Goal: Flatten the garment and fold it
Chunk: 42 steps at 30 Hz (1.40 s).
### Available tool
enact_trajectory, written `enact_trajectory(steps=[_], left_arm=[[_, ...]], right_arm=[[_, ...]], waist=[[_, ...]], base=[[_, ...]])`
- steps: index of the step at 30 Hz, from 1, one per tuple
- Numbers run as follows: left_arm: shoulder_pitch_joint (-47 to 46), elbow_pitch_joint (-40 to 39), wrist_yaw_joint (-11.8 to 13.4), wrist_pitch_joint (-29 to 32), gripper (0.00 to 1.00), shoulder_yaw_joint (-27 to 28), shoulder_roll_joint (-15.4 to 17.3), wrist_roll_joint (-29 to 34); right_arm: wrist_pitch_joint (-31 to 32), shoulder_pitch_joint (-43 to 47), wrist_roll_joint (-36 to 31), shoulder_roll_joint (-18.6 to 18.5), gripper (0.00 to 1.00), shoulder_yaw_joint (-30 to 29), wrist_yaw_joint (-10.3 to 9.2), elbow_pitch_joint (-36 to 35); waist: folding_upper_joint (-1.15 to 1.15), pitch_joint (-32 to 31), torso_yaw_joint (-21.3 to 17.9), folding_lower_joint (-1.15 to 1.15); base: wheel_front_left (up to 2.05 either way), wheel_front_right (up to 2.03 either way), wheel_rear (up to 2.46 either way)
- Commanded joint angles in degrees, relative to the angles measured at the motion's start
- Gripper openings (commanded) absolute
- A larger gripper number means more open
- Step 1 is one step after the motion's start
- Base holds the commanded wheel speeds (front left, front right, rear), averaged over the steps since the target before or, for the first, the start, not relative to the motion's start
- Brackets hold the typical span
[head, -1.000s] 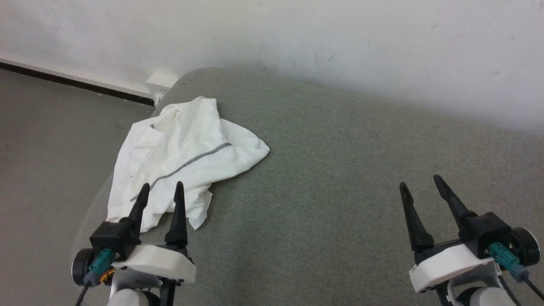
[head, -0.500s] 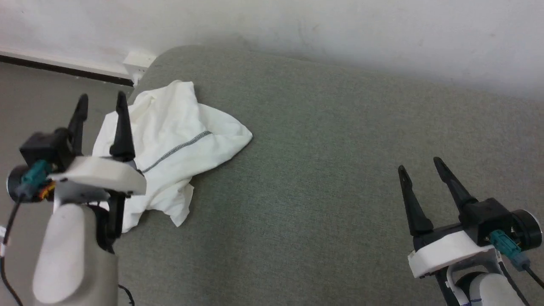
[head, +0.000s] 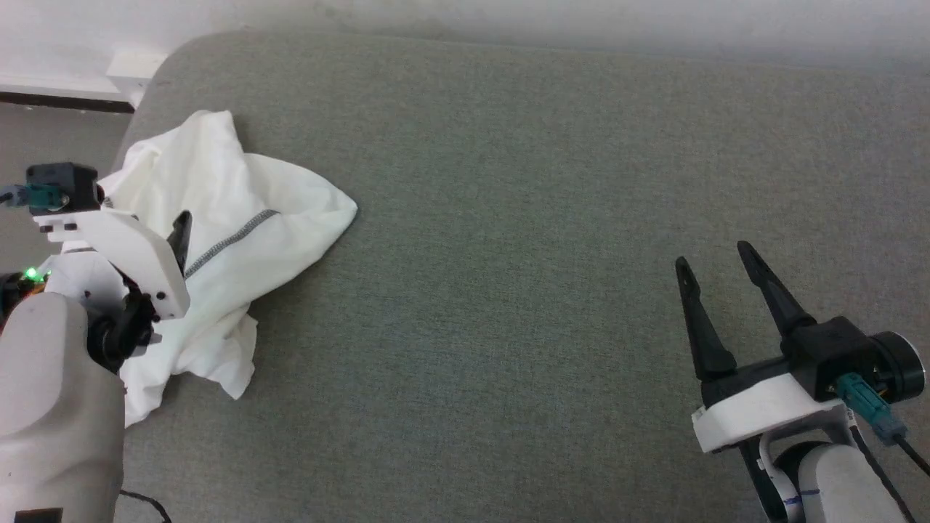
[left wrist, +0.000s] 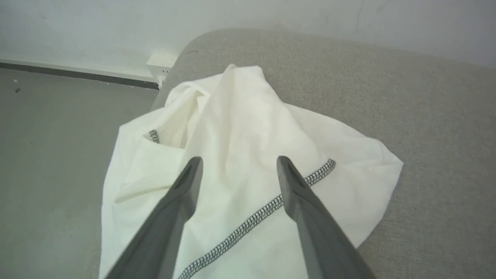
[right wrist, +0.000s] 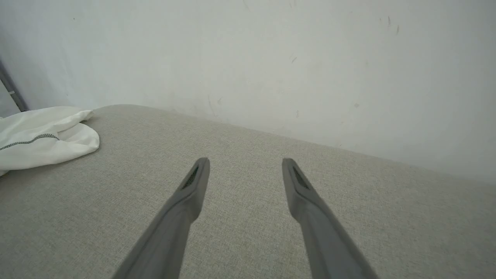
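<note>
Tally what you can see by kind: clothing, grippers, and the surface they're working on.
Shirt, white, crumpled: 1
Grippers, both with fingers apart: 2 (left gripper, right gripper)
Grey cushion under the shirt: 1
Total: 4

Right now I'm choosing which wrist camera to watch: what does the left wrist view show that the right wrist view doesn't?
Left wrist view: the open left gripper aimed at the middle of the crumpled shirt, plus the floor beside the cushion. Right wrist view: the open right gripper over bare cushion, facing the wall. Both: the shirt's dark-stitched seam, the grey cushion, the white wall.
</note>
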Motion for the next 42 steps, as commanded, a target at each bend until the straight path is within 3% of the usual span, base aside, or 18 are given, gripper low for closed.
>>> enact_trajectory(steps=[1, 10, 11, 12, 13, 17, 21, 26, 30, 35, 42], left_arm=[[-1.40, 1.30, -0.23, 1.14, 1.00, -0.57, 0.64, -1.24], [-2.90, 10.77, -0.82, 15.43, 1.00, -6.98, 4.08, -9.98], [-3.00, 11.52, -0.88, 17.18, 0.76, -8.07, 4.37, -10.53], [-3.31, 12.16, -0.95, 18.31, 0.44, -8.64, 4.56, -11.30], [-3.67, 12.67, -1.01, 19.19, 0.00, -9.23, 4.62, -12.03], [-5.32, 14.80, -1.27, 21.46, 0.00, -11.32, 5.26, -14.10], [-7.64, 15.74, -1.49, 17.45, 0.00, -13.06, 6.81, -13.32], [-10.63, 14.12, 0.45, 3.35, 0.00, -13.41, 8.27, -9.09], [-13.61, 12.63, 4.46, -12.75, 0.00, -11.91, 7.46, -6.57], [-17.16, 11.52, 6.38, -27.42, 0.00, -12.18, 5.57, -3.83], [-18.98, 7.81, 6.40, -33.73, 0.00, -12.07, 1.64, -3.51]], right_arm=[[-0.51, -1.23, -0.15, 0.12, 1.00, 0.21, -0.05, -0.19], [-1.04, -2.67, -0.08, 0.13, 1.00, 0.66, -0.05, -0.06], [-1.11, -2.77, -0.05, 0.13, 1.00, 0.67, -0.05, 0.04], [-1.19, -2.86, 0.01, 0.13, 1.00, 0.65, -0.05, 0.14], [-1.26, -2.97, 0.08, 0.14, 1.00, 0.63, -0.05, 0.24], [-1.70, -3.35, 0.49, 0.14, 1.00, 0.94, -0.05, 0.88], [-2.13, -3.37, -0.35, 0.15, 1.00, 1.18, -0.05, 1.60], [-2.67, -2.19, 0.70, 0.15, 1.00, 0.36, -0.05, 2.42], [-3.12, -0.51, 1.88, 0.15, 1.00, -0.90, -0.05, 3.27], [-3.58, 1.35, 3.37, 0.15, 1.00, -2.22, -0.05, 4.37], [-3.93, 3.05, 4.71, 0.15, 1.00, -3.72, -0.05, 4.77]], waist=[[0.00, 2.35, -2.14, -0.01], [0.00, 5.03, -2.64, -0.01], [0.00, 5.12, -2.53, -0.01], [0.00, 5.21, -2.37, -0.01], [0.00, 5.25, -2.20, -0.01], [0.00, 4.66, -1.59, -0.01], [0.00, 3.07, -1.14, -0.01], [0.00, -0.63, -0.86, -0.01], [0.00, -4.12, -0.37, -0.01], [0.00, -8.14, -0.42, -0.01], [0.00, -11.51, -3.15, -0.01]], base=[[0.00, 0.00, 0.00], [0.00, 0.00, 0.00], [0.00, 0.00, 0.00], [0.00, 0.00, 0.00], [0.00, 0.00, 0.00], [0.00, 0.00, 0.00], [0.00, 0.00, 0.00], [0.00, 0.00, 0.00], [0.00, 0.00, 0.00], [0.00, 0.00, 0.00], [0.00, 0.00, 0.00]])
